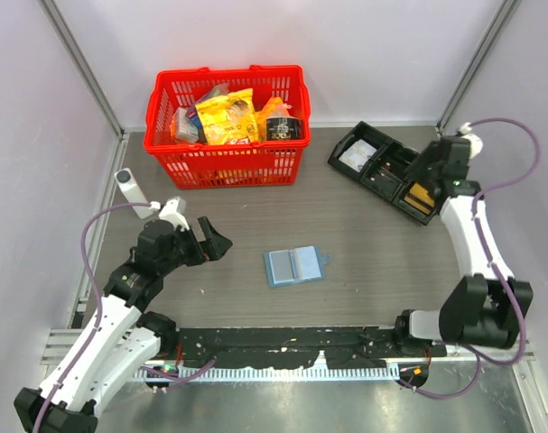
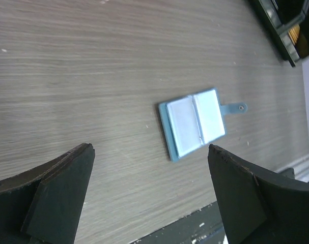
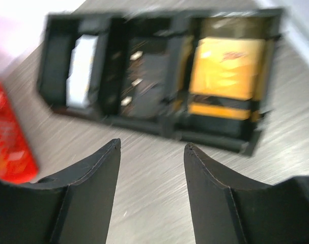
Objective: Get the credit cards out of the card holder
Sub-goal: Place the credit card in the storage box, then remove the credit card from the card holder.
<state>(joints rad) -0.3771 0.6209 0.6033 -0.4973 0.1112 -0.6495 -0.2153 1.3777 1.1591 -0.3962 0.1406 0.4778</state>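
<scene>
Card holder (image 1: 294, 265): open flat mid-table, pale inside up; its snap tab is plain only from the left wrist. Credit cards (image 3: 228, 68): in the black tray's (image 3: 144, 122) end compartment, sharpest from the top view. Left gripper (image 2: 150, 150), right gripper (image 3: 151, 146): fingers parted, empty.

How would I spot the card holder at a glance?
Start at the red basket at the back of the table. Nearer, in the middle, the card holder lies alone, opened flat. It is the only blue thing, pale inside, with a small tab.
</scene>
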